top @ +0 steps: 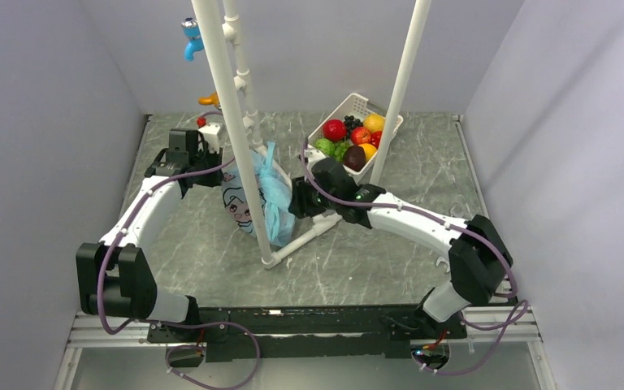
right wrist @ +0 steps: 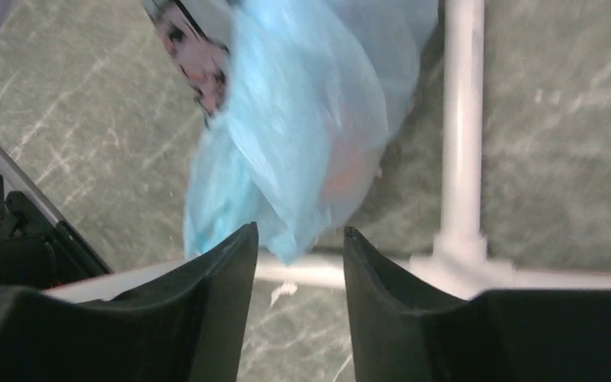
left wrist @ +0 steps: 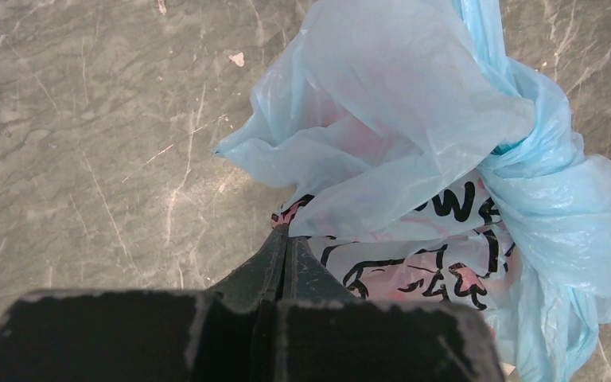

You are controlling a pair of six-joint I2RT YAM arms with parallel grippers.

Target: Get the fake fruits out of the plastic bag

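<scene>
The top view looks down from above and behind; both wrist views closely share the crinkly light-blue plastic bag (top: 279, 208).

- The desk (top: 195, 244) has a grey-green marble top.
- The plastic bag (top: 252, 199) lies near its middle, beside the foot of a white pipe frame (top: 301, 241).
- A white basket (top: 356, 104) stands at the far side.

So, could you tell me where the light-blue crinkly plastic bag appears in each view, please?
Top external: the light-blue crinkly plastic bag sits centre, beside the white pipe frame.
Left wrist: bag upper right, beyond shut left claw.
Right wrist: bag top centre, beyond open right claw.
Shared landmark: its pink-and-black cartoon print, in all three.
</scene>
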